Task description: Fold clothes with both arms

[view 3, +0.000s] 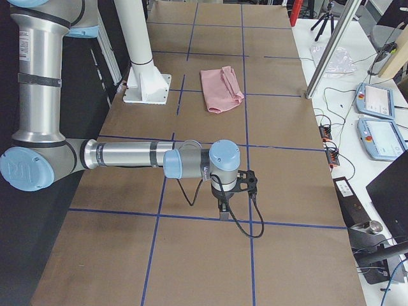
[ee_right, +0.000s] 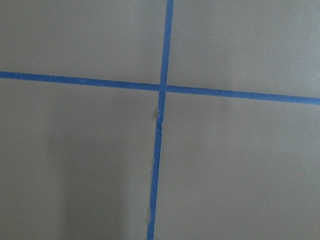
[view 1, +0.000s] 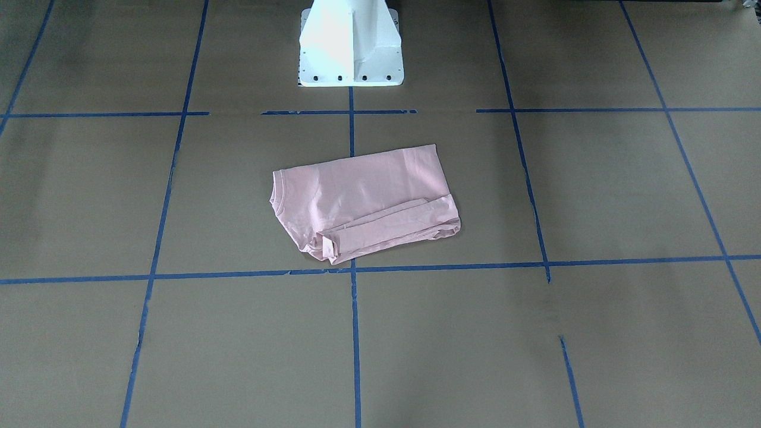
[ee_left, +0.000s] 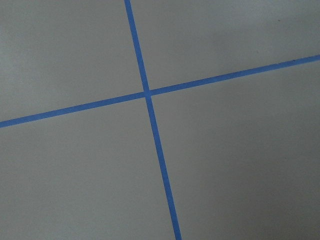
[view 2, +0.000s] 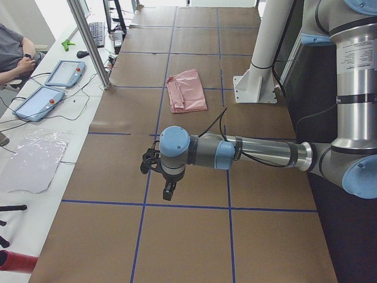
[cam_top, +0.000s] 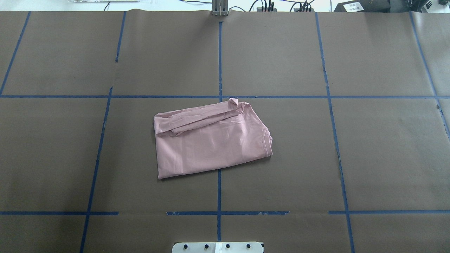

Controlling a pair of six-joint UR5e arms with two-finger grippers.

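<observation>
The pale pink T-shirt [view 1: 362,202] lies folded into a rough rectangle at the table's middle, collar at one end and a folded strip along its far edge; it also shows in the overhead view [cam_top: 211,140] and both side views [view 2: 187,89] [view 3: 221,88]. No print shows. Neither arm is over it. My left gripper [view 2: 169,191] hangs far off toward the table's left end, and my right gripper [view 3: 223,207] hangs far off toward the right end. I cannot tell whether either is open or shut. Both wrist views show only brown paper and crossing blue tape.
The white pedestal base [view 1: 351,47] stands just behind the shirt. Blue tape lines [cam_top: 219,52] grid the brown table cover. Beyond the table's far edge are metal posts [view 2: 88,41], tablets [view 3: 376,102], cables and a seated operator [view 2: 15,53].
</observation>
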